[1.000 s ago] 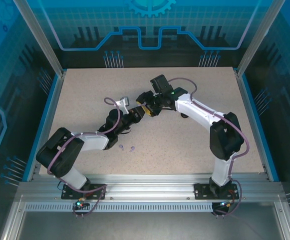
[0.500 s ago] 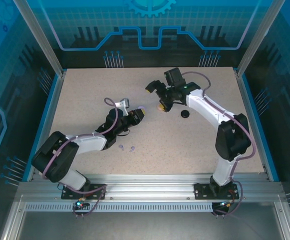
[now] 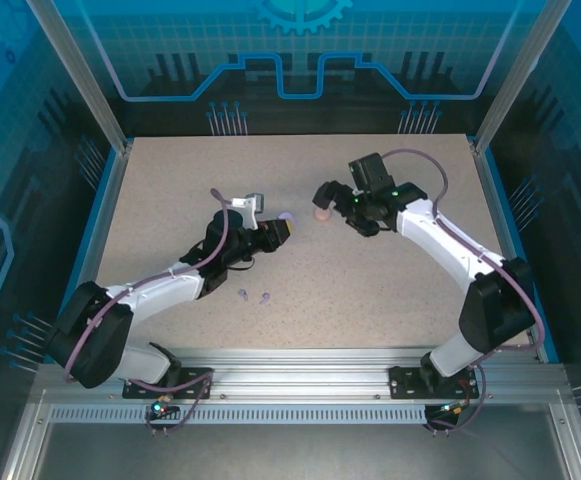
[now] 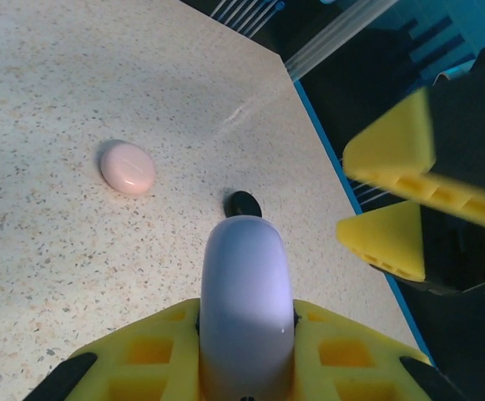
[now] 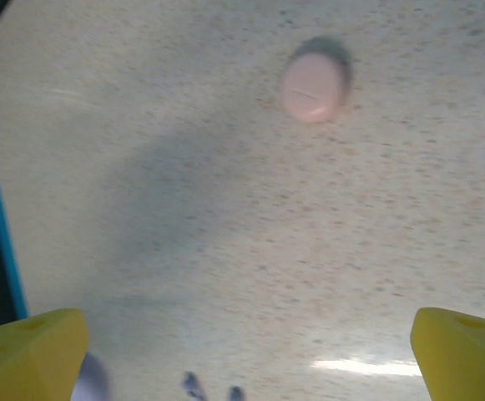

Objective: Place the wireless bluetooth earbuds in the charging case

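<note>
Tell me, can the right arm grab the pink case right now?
Probably yes. The right gripper is open and close to the pink case, which lies alone on the table with nothing between them. The left gripper, shut on the lilac case, is off to one side.

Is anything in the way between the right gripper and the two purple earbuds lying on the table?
Nothing visible lies between them. The lilac earbuds sit on bare table, and the open right gripper hangs near the pink case. The left gripper, shut on the lilac case, is close beside that line.
</note>
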You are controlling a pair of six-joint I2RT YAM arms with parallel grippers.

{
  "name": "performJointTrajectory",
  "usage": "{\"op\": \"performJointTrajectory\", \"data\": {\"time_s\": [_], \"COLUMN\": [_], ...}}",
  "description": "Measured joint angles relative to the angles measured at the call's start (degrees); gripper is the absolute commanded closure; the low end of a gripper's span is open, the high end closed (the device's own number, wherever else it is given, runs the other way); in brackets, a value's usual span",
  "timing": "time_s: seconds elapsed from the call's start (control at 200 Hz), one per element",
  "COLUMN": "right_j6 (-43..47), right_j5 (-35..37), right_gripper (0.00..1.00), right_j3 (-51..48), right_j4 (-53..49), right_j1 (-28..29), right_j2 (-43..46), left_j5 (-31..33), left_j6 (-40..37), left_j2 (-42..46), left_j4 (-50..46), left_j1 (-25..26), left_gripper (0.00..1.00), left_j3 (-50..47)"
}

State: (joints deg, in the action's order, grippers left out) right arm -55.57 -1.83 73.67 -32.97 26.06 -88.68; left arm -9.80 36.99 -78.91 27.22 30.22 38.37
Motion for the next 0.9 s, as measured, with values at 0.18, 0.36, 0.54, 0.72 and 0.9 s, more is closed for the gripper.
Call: {"op": "performJointTrajectory", "data": {"time_s": [0.18,0.36,0.54,0.72,0.9], "right_j6": [7.37,13.38,17.14,19.67,21.18], "right_j5": [3.65,5.05,3.69,1.53,-0.02], "right_gripper": [0.0,0.0,0.0,0.0,0.0], "right_j3": [-6.99,-14.08,-20.79,-22.16,-22.27], "right_j4": [0.17,2.21,5.92,8.87,11.06], "right_j1": [0.02,0.2,1.66,4.87,6.21], "right_j2": [5.6,10.93,14.71,16.74,19.76], "left_j5": [-3.15,-8.41,-15.3,-21.94,-27.74], "left_j6": [-3.61,-6.01,-7.19,-7.41,-7.41], "left_j2": [0.02,-1.18,-4.96,-8.52,-10.34], "left_j4": [-3.04,-5.79,-7.23,-7.93,-8.33], "left_j1": [-0.13,-1.33,-3.43,-4.79,-5.99], "left_gripper": [1.0,1.0,1.0,1.0,1.0], "left_j3": [1.81,4.83,8.46,10.56,11.37]}}
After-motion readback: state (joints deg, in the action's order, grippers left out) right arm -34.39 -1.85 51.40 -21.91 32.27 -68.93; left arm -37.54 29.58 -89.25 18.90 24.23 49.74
